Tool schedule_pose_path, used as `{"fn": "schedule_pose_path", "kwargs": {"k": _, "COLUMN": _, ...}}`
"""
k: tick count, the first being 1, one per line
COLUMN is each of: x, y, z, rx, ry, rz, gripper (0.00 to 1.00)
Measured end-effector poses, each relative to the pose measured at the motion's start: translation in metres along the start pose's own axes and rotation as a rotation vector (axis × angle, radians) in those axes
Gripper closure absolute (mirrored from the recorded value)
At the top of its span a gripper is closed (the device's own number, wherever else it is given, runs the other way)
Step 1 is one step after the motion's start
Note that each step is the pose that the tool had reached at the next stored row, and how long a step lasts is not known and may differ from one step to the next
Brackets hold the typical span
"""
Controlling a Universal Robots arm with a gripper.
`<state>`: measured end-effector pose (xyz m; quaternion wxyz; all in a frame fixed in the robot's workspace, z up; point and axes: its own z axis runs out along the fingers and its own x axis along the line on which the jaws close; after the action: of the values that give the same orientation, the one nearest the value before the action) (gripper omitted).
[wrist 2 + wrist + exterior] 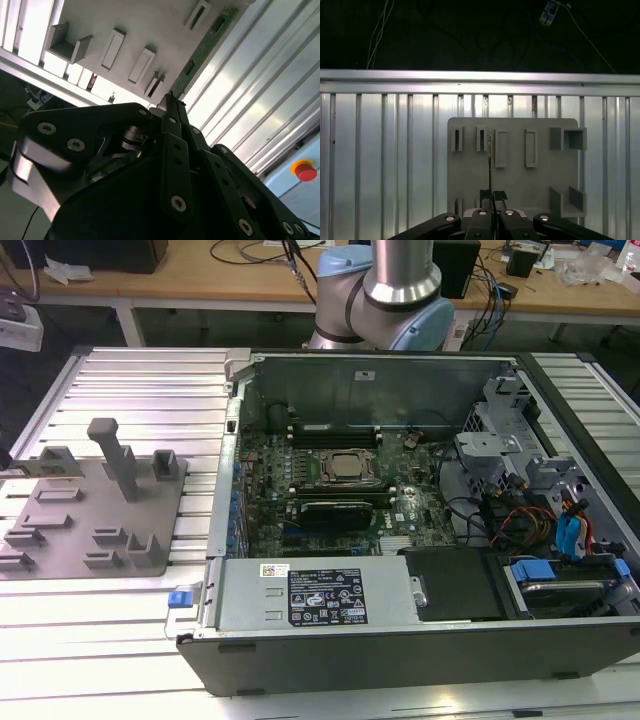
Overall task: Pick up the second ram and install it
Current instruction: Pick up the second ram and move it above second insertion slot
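Grey fixture (512, 180) behind edge-on second ram (490, 160)

second ram (206, 46) green | hand (492, 194) black | fixture plate (520, 175) grey | table (380, 150) ribbed silver

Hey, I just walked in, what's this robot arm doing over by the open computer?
The arm is working on fitting memory into the open computer. In both wrist views, its claw is closed on a thin green memory stick, held over the grey holder plate on the ribbed metal table. The stick is by the plate, not yet in the computer. It has lifted clear of the plate.
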<state>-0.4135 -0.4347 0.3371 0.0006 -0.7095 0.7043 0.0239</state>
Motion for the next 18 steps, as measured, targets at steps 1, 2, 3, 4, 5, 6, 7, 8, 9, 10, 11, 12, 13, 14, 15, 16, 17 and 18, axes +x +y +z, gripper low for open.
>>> {"fn": "schedule_pose_path", "kwargs": {"k": 1, "x": -0.0005, "y": 0.0001, "z": -0.0031, "rx": 0.0002, "ry": 0.0001, "rz": 0.0, "gripper": 0.91}}
{"fn": "schedule_pose_path", "kwargs": {"k": 2, "x": -0.0007, "y": 0.0002, "z": -0.0052, "rx": 0.0002, "ry": 0.0002, "rz": 0.0, "gripper": 0.91}}
{"fn": "schedule_pose_path", "kwargs": {"k": 3, "x": -0.0009, "y": 0.0002, "z": -0.0071, "rx": 0.0002, "ry": 0.0002, "rz": 0.0, "gripper": 0.91}}
{"fn": "schedule_pose_path", "kwargs": {"k": 4, "x": -0.0012, "y": 0.0004, "z": -0.0111, "rx": 0.0003, "ry": 0.0002, "rz": 0.0, "gripper": 0.91}}
{"fn": "schedule_pose_path", "kwargs": {"k": 5, "x": -0.0014, "y": 0.0005, "z": -0.0146, "rx": 0.0004, "ry": 0.0002, "rz": 0.0, "gripper": 0.91}}
{"fn": "schedule_pose_path", "kwargs": {"k": 6, "x": -0.0016, "y": 0.0006, "z": -0.0181, "rx": 0.0006, "ry": 0.0002, "rz": 0.0, "gripper": 0.91}}
{"fn": "schedule_pose_path", "kwargs": {"k": 7, "x": -0.0019, "y": 0.0007, "z": -0.0223, "rx": 0.0006, "ry": 0.0003, "rz": 0.0, "gripper": 0.91}}
{"fn": "schedule_pose_path", "kwargs": {"k": 8, "x": -0.0022, "y": 0.0008, "z": -0.0261, "rx": 0.0008, "ry": 0.0002, "rz": 0.0, "gripper": 0.91}}
{"fn": "schedule_pose_path", "kwargs": {"k": 9, "x": -0.0025, "y": 0.001, "z": -0.0297, "rx": 0.0009, "ry": 0.0002, "rz": 0.0, "gripper": 0.91}}
{"fn": "schedule_pose_path", "kwargs": {"k": 10, "x": -0.003, "y": 0.0011, "z": -0.0344, "rx": 0.0011, "ry": 0.0003, "rz": 0.0, "gripper": 0.91}}
{"fn": "schedule_pose_path", "kwargs": {"k": 11, "x": -0.0037, "y": 0.0013, "z": -0.0397, "rx": 0.0013, "ry": 0.0005, "rz": 0.0, "gripper": 0.91}}
{"fn": "schedule_pose_path", "kwargs": {"k": 12, "x": -0.0042, "y": 0.0014, "z": -0.0427, "rx": 0.0016, "ry": 0.0007, "rz": 0.0, "gripper": 0.91}}
{"fn": "schedule_pose_path", "kwargs": {"k": 13, "x": -0.0048, "y": 0.0015, "z": -0.0462, "rx": 0.0018, "ry": 0.0011, "rz": 0.0, "gripper": 0.91}}
{"fn": "schedule_pose_path", "kwargs": {"k": 14, "x": -0.0051, "y": 0.0016, "z": -0.0482, "rx": 0.002, "ry": 0.0013, "rz": 0.0, "gripper": 0.91}}
{"fn": "schedule_pose_path", "kwargs": {"k": 15, "x": -0.0055, "y": 0.0016, "z": -0.0502, "rx": 0.0021, "ry": 0.0014, "rz": 0.0, "gripper": 0.91}}
{"fn": "schedule_pose_path", "kwargs": {"k": 16, "x": -0.0059, "y": 0.0017, "z": -0.0531, "rx": 0.0025, "ry": 0.0015, "rz": 0.0, "gripper": 0.91}}
{"fn": "schedule_pose_path", "kwargs": {"k": 17, "x": -0.0062, "y": 0.0018, "z": -0.0562, "rx": 0.0028, "ry": 0.0015, "rz": 0.0, "gripper": 0.91}}
{"fn": "schedule_pose_path", "kwargs": {"k": 18, "x": -0.0063, "y": 0.0019, "z": -0.0595, "rx": 0.003, "ry": 0.0015, "rz": 0.0, "gripper": 0.91}}
